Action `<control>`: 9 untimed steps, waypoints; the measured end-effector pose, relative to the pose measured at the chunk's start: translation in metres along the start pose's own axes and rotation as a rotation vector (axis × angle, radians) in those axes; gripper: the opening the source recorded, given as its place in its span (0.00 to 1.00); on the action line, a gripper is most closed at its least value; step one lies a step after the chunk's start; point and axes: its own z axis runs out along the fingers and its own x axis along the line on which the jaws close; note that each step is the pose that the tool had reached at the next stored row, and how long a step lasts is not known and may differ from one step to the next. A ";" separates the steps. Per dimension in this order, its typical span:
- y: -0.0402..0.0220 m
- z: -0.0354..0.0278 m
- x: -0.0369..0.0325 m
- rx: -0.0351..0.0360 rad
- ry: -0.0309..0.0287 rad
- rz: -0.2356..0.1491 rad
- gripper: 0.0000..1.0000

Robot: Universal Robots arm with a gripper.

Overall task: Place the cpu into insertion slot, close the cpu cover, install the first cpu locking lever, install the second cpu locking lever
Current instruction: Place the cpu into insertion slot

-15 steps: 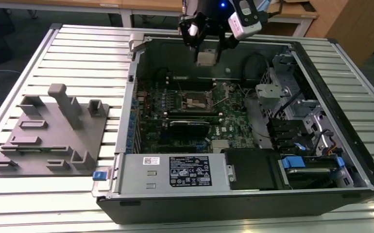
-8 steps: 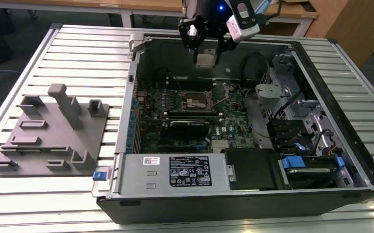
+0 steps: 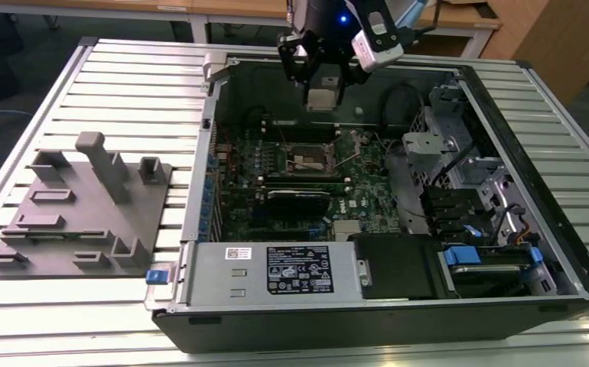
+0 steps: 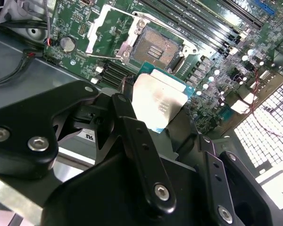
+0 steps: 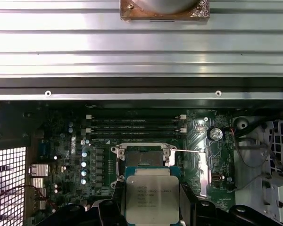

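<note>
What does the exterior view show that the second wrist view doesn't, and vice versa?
Exterior view: the whole open case on the slatted table, a grey fixture on the exterior view's left, and a labelled grey box inside the case.
Second wrist view: the cover open beside the slot, the slot's bare contacts, and the cpu's green edge.
Both: the gripper shut on the cpu, above the board, not yet in the slot.
</note>
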 end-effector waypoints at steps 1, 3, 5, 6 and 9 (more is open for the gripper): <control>-0.0001 0.0007 0.0007 -0.0001 -0.0008 0.000 0.54; -0.0002 0.0022 0.0017 -0.0001 -0.0020 0.000 0.54; -0.0004 0.0034 0.0020 -0.0001 -0.0024 0.000 0.54; -0.0004 0.0034 0.0020 0.0001 -0.0023 0.000 0.54; -0.0004 0.0035 0.0021 -0.0001 -0.0024 0.000 0.54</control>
